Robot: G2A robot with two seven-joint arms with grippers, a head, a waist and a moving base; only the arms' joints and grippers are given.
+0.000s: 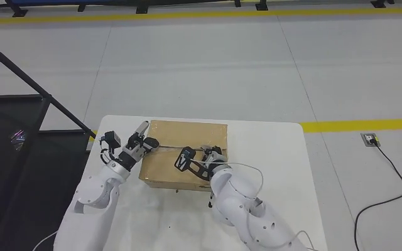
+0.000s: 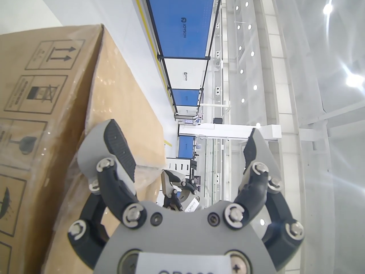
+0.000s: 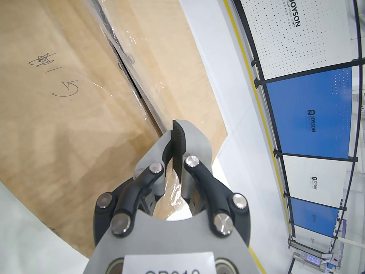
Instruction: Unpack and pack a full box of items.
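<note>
Box (image 1: pixel 188 135): brown corrugated cardboard, rectangular, flaps down. Sits on white counter (image 1: pixel 270 144), centre-left, nearer counter's 12 o'clock edge.

Top seam (image 3: pixel 125 68) runs 9→3 o'clock across lid, w/ a dark gap showing between the flaps. Clear film (image 3: pixel 134 44), glossy and wrinkled, lies along seam and wraps over the box corners.

Side wall carries black printed handling symbols (image 2: pixel 54 55) in square frames, incl. a pair of up-arrows. Fine text beside them too small to read. Lid has pen marks (image 3: pixel 42 59): a scribbled star shape, a short dash, a curved arrow.

Left hand (image 2: pixel 182 132) at box's 9 o'clock side, by the upper edge, fingers wide apart. Pads (image 2: pixel 119 146) are black ribbed rubber on grey metal.

Right hand (image 3: pixel 175 128) over lid, approx 3 o'clock of box centre, tip at the seam, fingers together. Can't tell if film is nipped between them.
</note>
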